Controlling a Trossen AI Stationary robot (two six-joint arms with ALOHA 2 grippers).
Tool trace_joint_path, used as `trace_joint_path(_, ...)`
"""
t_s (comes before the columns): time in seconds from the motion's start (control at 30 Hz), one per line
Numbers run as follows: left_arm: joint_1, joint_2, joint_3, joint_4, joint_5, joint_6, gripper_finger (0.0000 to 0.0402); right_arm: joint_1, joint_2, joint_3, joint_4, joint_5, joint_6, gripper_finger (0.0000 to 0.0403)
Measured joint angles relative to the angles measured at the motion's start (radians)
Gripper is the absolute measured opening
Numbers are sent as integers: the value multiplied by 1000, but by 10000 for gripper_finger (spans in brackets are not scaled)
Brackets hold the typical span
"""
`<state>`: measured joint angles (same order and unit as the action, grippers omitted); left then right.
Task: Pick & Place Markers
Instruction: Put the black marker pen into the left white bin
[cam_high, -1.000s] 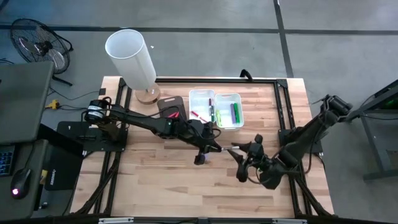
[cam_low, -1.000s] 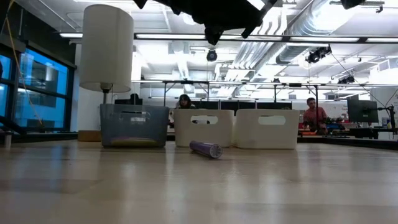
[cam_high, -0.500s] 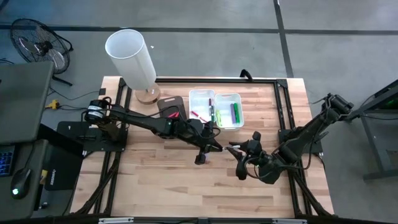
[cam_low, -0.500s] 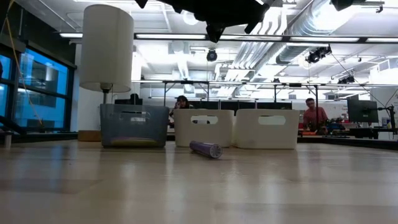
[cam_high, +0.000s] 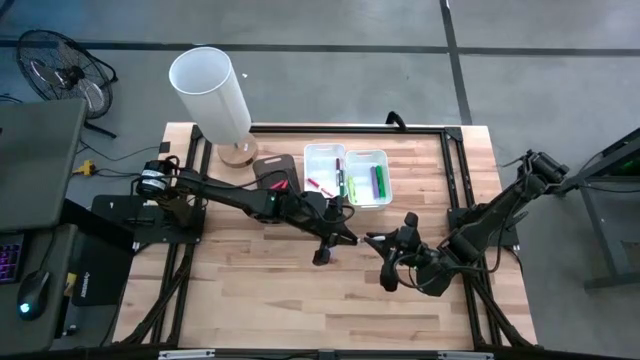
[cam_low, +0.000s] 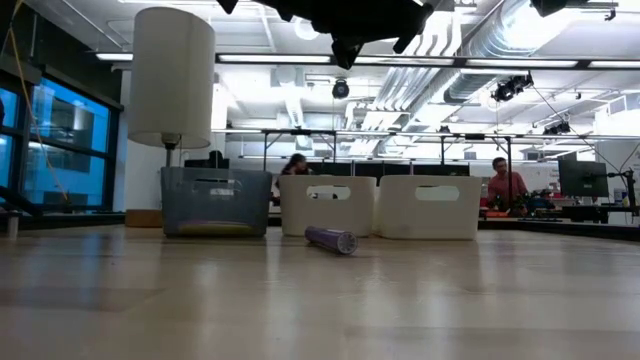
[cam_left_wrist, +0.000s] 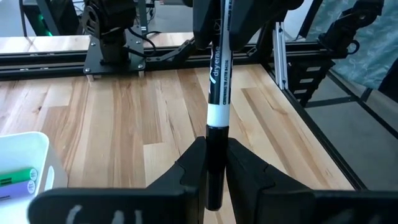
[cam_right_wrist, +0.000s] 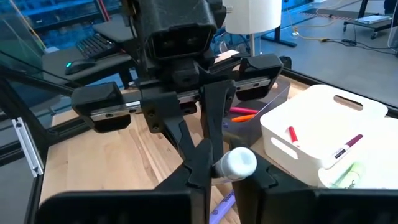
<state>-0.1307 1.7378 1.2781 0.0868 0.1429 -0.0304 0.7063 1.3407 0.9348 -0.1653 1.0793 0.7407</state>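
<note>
Clamped by the left gripper (cam_left_wrist: 214, 171) at one end of the black dry-erase marker (cam_left_wrist: 216, 106), fingers narrowed tight; pinched by the right gripper (cam_right_wrist: 219, 163) at the white-capped other end, jaws closed on it too. Held between both above mid-table. Lying just below them, a purple marker (cam_low: 331, 240); beyond, white bins (cam_high: 346, 175) with more markers.

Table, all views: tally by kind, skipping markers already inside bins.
Bins: 3 (dark bin, white bin, second white bin)
Lamps: 1 (lamp)
Markers outside bins: 2 (black-and-white marker gripped by left pincer and right pincer; purple marker lying on the table)
Total: 6
</note>
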Motion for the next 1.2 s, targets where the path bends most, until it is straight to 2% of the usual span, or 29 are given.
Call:
trace_joint_path(0.2,0,0,0,0,0,-1,53,0,0,0,-2,-2,0,31)
trace_joint_path(0.53,0,-6,0,-26,10,-1,181,0,1,0,-5,-15,0,28)
trace_joint_path(0.7,14,-89,2,-162,-62,0,209,0,1,0,-14,-23,16,31)
trace_joint_path(1.03,45,-322,3,-596,-237,-49,211,-26,1,-1,-12,-62,18,31)
trace_joint_path(1.1,45,-363,-2,-704,-255,-68,211,-50,1,-1,-9,-94,14,30)
trace_joint_path(1.2,45,-412,-3,-780,-261,-117,211,-91,1,-1,8,-139,-20,31)
